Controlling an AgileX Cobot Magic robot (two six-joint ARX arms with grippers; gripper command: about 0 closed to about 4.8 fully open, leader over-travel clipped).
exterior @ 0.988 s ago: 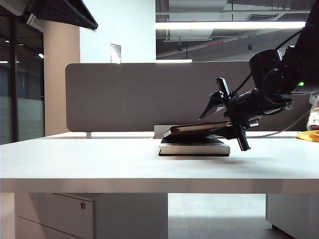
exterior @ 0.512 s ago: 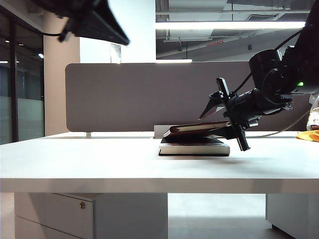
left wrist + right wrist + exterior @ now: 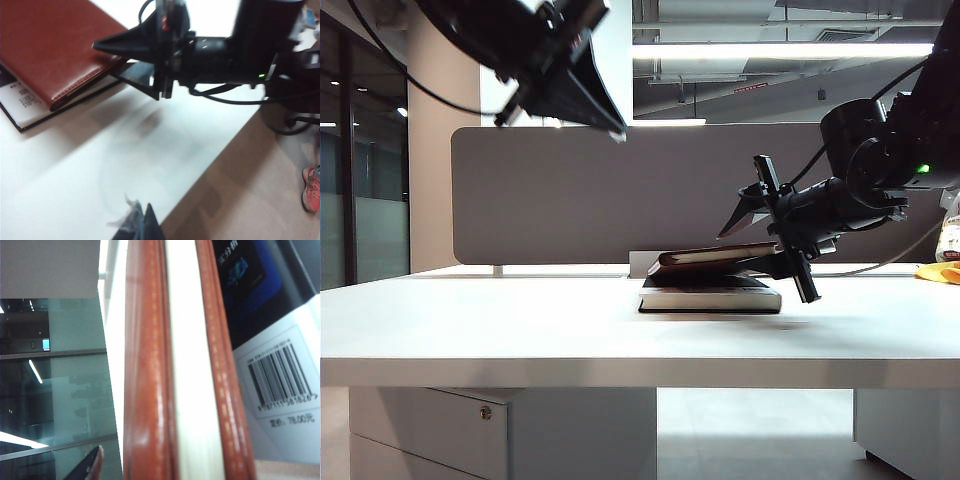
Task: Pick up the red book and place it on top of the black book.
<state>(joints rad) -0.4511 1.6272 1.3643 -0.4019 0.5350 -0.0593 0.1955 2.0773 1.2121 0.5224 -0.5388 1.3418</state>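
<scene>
The red book (image 3: 715, 256) lies tilted on the black book (image 3: 710, 298) in the middle of the table, its right end raised. My right gripper (image 3: 748, 252) stands open around that raised end: the upper finger hangs just above the cover and the lower finger is under the book. In the right wrist view a fingertip (image 3: 92, 465) stands apart from the red book (image 3: 150, 365), with the black book (image 3: 280, 385) behind it. My left gripper (image 3: 615, 128) hangs high at the upper left, shut and empty. The left wrist view shows its tips (image 3: 145, 220), the red book (image 3: 50, 45) and the right gripper (image 3: 107, 60).
A grey partition (image 3: 580, 190) runs along the back of the white table (image 3: 520, 320). A yellow object (image 3: 940, 272) lies at the far right edge. A drawer cabinet (image 3: 430, 430) stands under the table. Beyond the table edge is brown floor (image 3: 250, 190).
My left arm has swung down and to the right from the upper left corner into fuller view. The right gripper and both books have not moved.
</scene>
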